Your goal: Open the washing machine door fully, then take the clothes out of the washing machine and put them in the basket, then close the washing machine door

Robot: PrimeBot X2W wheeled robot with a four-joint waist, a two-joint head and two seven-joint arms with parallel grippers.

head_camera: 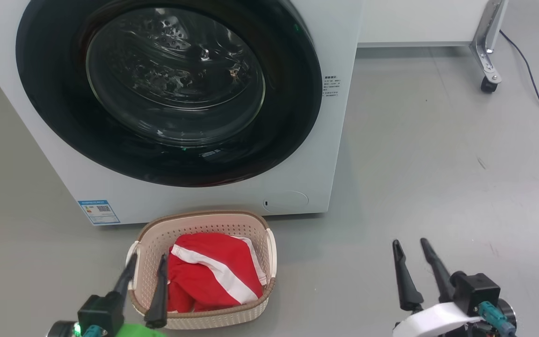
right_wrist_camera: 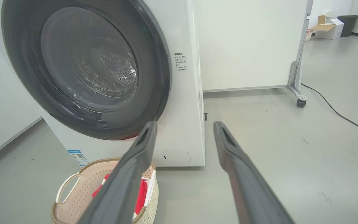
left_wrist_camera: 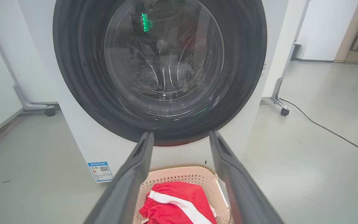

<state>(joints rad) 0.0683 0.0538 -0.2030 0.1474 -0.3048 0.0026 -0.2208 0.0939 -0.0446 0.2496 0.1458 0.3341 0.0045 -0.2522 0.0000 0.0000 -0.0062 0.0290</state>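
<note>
– Your left gripper (head_camera: 149,256), two long dark fingers, is nearest at the lower left. Its jaws are spread wide and hold nothing. Its tips sit over the left side of the small cream perforated plastic basket (head_camera: 232,228) with the brown woven-look rim; whether they touch it, I cannot tell.

– And the clothes?

– You have the soft red clothes (head_camera: 213,276) with white bands lying inside that basket, which stands on the grey floor (head_camera: 438,164) just in front of the big white front-loading washing machine (head_camera: 337,154).

– The door?

– Your round washing machine door (head_camera: 293,117), glossy black rim around clear glass, lies closed against the front. Your right gripper (head_camera: 410,243) is at the lower right, well apart from the basket, jaws likewise wide and empty.
</note>
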